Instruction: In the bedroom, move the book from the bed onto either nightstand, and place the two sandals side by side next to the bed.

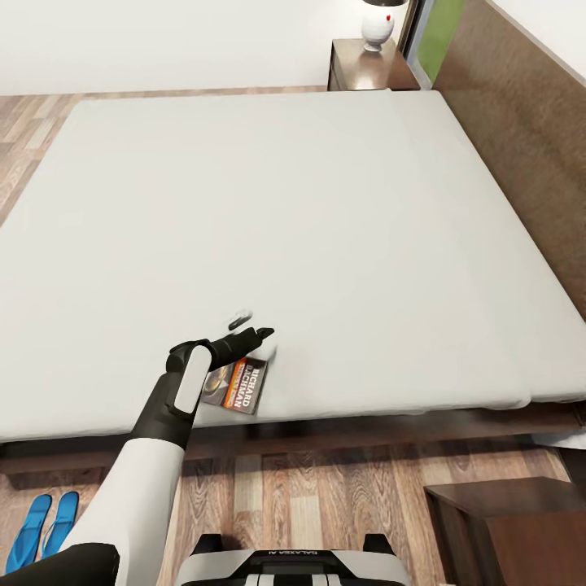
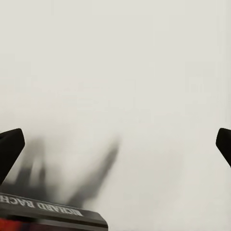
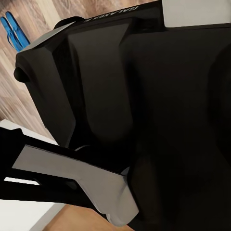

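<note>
Bed (image 1: 342, 203), book (image 1: 240, 384) under left claw (image 1: 251, 325)

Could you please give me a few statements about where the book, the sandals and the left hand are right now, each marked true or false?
1. The book lies on the bed near its front edge. True.
2. The left hand is shut on the book. False: in the left wrist view its fingers are spread wide over the mattress, with the book just short of them.
3. The two blue sandals lie on the mattress. False: they lie side by side on the wooden floor, in front of the bed.
4. A nightstand at the far corner of the bed bears a white lamp. True.
5. The book lies on a nightstand. False: it is on the bed.
</note>
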Tool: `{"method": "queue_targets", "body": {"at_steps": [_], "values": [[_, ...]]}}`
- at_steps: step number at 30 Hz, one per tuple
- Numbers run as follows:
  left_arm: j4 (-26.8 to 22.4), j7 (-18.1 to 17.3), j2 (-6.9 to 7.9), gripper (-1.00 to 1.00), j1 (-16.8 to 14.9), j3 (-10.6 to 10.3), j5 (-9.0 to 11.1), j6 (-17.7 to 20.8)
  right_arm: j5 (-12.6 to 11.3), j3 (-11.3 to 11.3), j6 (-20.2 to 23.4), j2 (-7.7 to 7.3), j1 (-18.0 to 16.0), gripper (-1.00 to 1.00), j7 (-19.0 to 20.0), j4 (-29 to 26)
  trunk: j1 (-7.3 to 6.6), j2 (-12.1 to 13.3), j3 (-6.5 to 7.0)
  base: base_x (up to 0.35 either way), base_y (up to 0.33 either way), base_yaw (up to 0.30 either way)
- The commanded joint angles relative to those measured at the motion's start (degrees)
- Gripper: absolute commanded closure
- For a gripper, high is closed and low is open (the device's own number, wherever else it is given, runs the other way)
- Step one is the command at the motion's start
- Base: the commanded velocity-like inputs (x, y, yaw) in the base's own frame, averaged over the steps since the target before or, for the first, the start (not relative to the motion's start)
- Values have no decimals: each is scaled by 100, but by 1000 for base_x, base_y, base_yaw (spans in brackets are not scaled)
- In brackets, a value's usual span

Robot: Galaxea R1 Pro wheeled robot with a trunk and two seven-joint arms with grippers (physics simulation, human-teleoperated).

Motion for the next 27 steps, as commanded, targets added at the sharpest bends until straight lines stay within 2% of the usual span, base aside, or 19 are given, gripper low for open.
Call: {"method": "queue_targets", "body": {"at_steps": [1, 7, 14, 27], "values": [[-4, 5, -6, -100, -2, 20, 20, 35, -28, -22, 60, 0, -1, -100, 22, -1, 0, -2, -3, -3, 0, 0], [-4, 5, -6, -100, -2, 20, 20, 35, -28, -22, 59, 0, -1, -100, 21, -1, 0, -2, -3, -6, 0, 0], [-4, 5, -6, -100, 1, 20, 20, 35, -27, -22, 59, 0, -1, -100, 27, 3, 0, -2, -3, -132, 0, 0], [9, 5, -6, -100, 6, 20, 20, 35, -28, -22, 59, 0, -1, -100, 16, -1, 0, -2, -3, -7, 0, 0]]}}
